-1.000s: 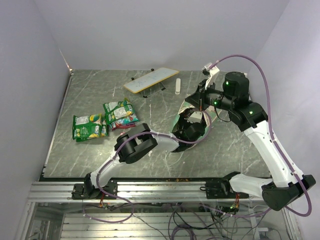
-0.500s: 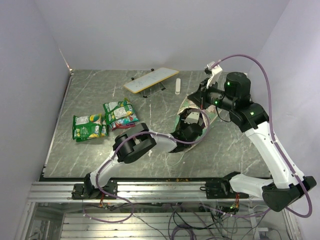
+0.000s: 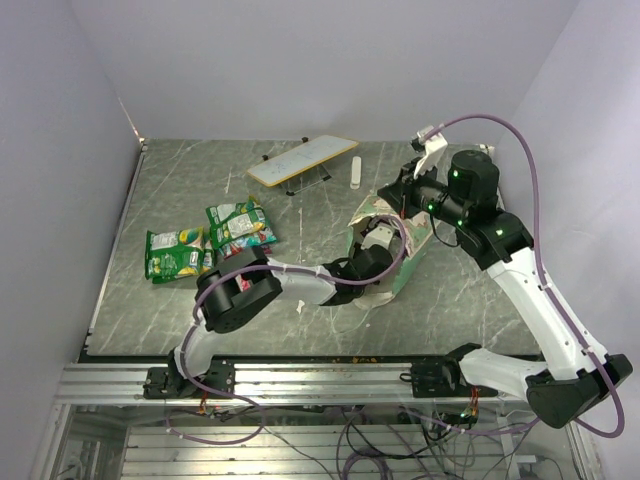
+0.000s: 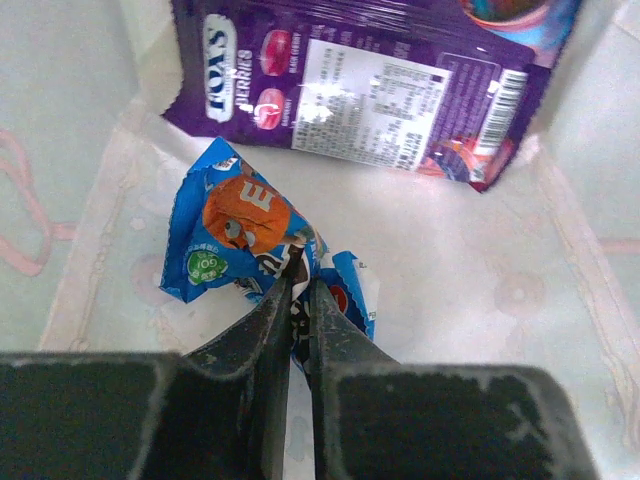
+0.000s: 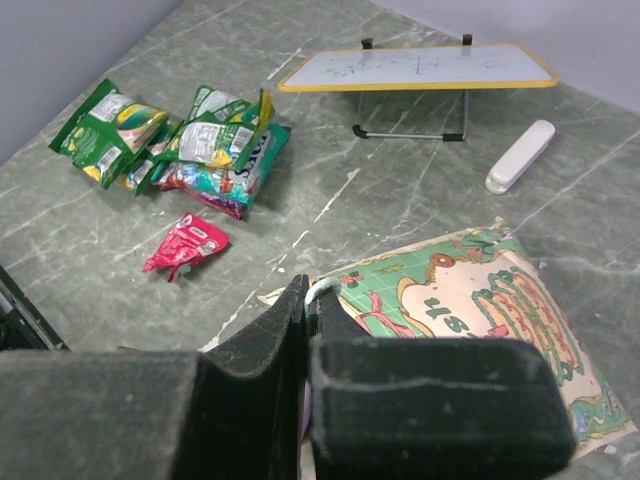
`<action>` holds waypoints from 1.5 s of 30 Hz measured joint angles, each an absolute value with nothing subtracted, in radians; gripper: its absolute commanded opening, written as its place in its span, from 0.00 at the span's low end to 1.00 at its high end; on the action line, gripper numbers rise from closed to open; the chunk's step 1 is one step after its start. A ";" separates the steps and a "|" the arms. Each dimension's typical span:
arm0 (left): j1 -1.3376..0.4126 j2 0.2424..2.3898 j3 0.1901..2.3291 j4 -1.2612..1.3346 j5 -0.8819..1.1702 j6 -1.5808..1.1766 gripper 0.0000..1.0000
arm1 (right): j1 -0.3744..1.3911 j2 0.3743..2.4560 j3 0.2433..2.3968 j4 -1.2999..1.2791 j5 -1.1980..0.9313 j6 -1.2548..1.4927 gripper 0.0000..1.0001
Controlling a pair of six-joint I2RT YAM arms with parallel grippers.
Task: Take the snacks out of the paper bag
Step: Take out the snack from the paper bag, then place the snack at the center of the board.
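Top view, progress: green packets lay on the veined grey table, well apart from the paper bag; the task looked partly done.
Left wrist, grip: left gripper pinched a crumpled blue packet on the bag's smooth cream floor.
Left wrist, remaining: 2 crinkly foil packets, the blue one and a flat purple packet, sat inside.
Right wrist, grip: right gripper clamped the white cord handle; a red packet lay outside.

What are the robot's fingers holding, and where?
Left fingers pinch the crinkly blue-white foil packet at its crumpled middle; right fingers clamp the white cord handle of the mint-green paper bag.
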State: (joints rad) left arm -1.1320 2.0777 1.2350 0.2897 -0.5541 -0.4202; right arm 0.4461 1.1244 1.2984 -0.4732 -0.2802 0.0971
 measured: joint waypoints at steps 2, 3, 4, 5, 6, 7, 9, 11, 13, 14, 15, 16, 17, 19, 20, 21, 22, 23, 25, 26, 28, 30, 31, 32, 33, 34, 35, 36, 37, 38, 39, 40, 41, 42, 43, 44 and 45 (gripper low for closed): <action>-1.132 2.046 1.222 0.259 -0.521 -0.426 0.14 | 0.446 1.122 1.288 -0.464 -0.275 0.097 0.00; -1.132 2.030 1.215 0.242 -0.505 -0.428 0.13 | 0.446 1.122 1.285 -0.461 -0.272 0.097 0.00; -1.132 2.010 1.208 0.226 -0.487 -0.431 0.13 | 0.446 1.122 1.282 -0.457 -0.271 0.097 0.00; -1.132 1.993 1.201 0.212 -0.473 -0.434 0.13 | 0.446 1.122 1.280 -0.455 -0.269 0.097 0.00; -1.132 1.971 1.191 0.197 -0.458 -0.436 0.13 | 0.446 1.122 1.279 -0.451 -0.268 0.097 0.00; -1.132 1.943 1.178 0.178 -0.443 -0.439 0.13 | 0.446 1.122 1.276 -0.446 -0.265 0.097 0.00; -1.132 1.886 1.153 0.140 -0.420 -0.444 0.12 | 0.446 1.121 1.270 -0.434 -0.261 0.096 0.00; -1.132 1.832 1.137 0.107 -0.401 -0.445 0.12 | 0.446 1.120 1.263 -0.425 -0.256 0.096 0.00; -1.132 1.762 1.116 0.075 -0.373 -0.445 0.12 | 0.446 1.117 1.251 -0.410 -0.253 0.096 0.00; -1.131 1.724 1.106 0.062 -0.354 -0.442 0.12 | 0.446 1.116 1.246 -0.407 -0.252 0.096 0.00; -1.131 1.687 1.096 0.055 -0.334 -0.437 0.11 | 0.446 1.114 1.240 -0.403 -0.250 0.095 0.00; -1.131 1.645 1.085 0.052 -0.308 -0.433 0.09 | 0.446 1.114 1.235 -0.400 -0.250 0.093 0.00; -1.131 1.610 1.078 0.049 -0.287 -0.426 0.07 | 0.446 1.113 1.232 -0.399 -0.249 0.092 0.00; -1.127 1.557 1.076 0.047 -0.253 -0.422 0.07 | 0.446 1.113 1.227 -0.393 -0.249 0.089 0.00; -1.124 1.536 1.076 0.049 -0.236 -0.422 0.07 | 0.446 1.113 1.226 -0.391 -0.252 0.087 0.00; -1.122 1.516 1.077 0.048 -0.214 -0.423 0.07 | 0.446 1.113 1.226 -0.387 -0.256 0.084 0.00; -1.118 1.506 1.081 0.048 -0.196 -0.423 0.07 | 0.446 1.113 1.226 -0.384 -0.260 0.080 0.00; -1.114 1.502 1.085 0.047 -0.180 -0.423 0.07 | 0.446 1.113 1.226 -0.382 -0.261 0.076 0.00; -1.106 1.499 1.098 0.047 -0.141 -0.422 0.07 | 0.446 1.113 1.229 -0.381 -0.256 0.062 0.00; -1.102 1.497 1.105 0.047 -0.118 -0.421 0.07 | 0.446 1.113 1.232 -0.383 -0.250 0.055 0.00; -1.094 1.488 1.114 0.040 -0.080 -0.413 0.07 | 0.446 1.114 1.250 -0.395 -0.223 0.035 0.00; -1.088 1.464 1.125 0.018 -0.047 -0.400 0.07 | 0.446 1.118 1.288 -0.414 -0.176 0.008 0.00; -1.083 1.445 1.130 0.004 -0.034 -0.395 0.07 | 0.446 1.121 1.307 -0.419 -0.149 -0.004 0.00; -1.076 1.422 1.137 -0.011 -0.020 -0.388 0.07 | 0.446 1.125 1.331 -0.426 -0.116 -0.020 0.00; -1.071 1.395 1.145 -0.024 -0.009 -0.382 0.07 | 0.446 1.130 1.353 -0.430 -0.076 -0.037 0.00; -1.062 1.362 1.156 -0.038 0.002 -0.376 0.07 | 0.446 1.133 1.372 -0.432 -0.035 -0.055 0.00; -1.050 1.333 1.167 -0.048 0.007 -0.373 0.07 | 0.446 1.136 1.385 -0.431 -0.005 -0.072 0.00; -1.032 1.301 1.182 -0.057 0.008 -0.371 0.07 | 0.444 1.140 1.398 -0.430 0.029 -0.093 0.00; -1.011 1.272 1.196 -0.062 0.008 -0.371 0.07 | 0.439 1.145 1.410 -0.427 0.057 -0.115 0.00; -0.986 1.248 1.210 -0.069 0.007 -0.371 0.07 | 0.430 1.155 1.425 -0.427 0.078 -0.136 0.00; -0.945 1.221 1.227 -0.081 0.009 -0.373 0.07 | 0.414 1.169 1.446 -0.428 0.091 -0.155 0.00; -0.902 1.198 1.241 -0.094 0.004 -0.374 0.07 | 0.396 1.186 1.470 -0.428 0.099 -0.173 0.00; -0.868 1.182 1.253 -0.107 -0.006 -0.374 0.07 | 0.379 1.203 1.492 -0.423 0.104 -0.189 0.00; -0.825 1.167 1.266 -0.129 -0.030 -0.373 0.07 | 0.370 1.214 1.505 -0.418 0.106 -0.202 0.00; -0.791 1.155 1.276 -0.150 -0.062 -0.369 0.07 | 0.359 1.226 1.515 -0.410 0.104 -0.216 0.00; -0.763 1.148 1.285 -0.176 -0.100 -0.366 0.07 | 0.355 1.229 1.517 -0.406 0.094 -0.224 0.00; -0.743 1.142 1.289 -0.200 -0.142 -0.363 0.07 | 0.354 1.229 1.514 -0.407 0.076 -0.227 0.00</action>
State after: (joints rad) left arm -0.7429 1.1423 1.2888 -0.2001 -0.1425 -0.3626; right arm 0.3538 1.2293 1.5143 -0.4072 0.0765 -0.2268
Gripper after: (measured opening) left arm 0.128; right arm 0.007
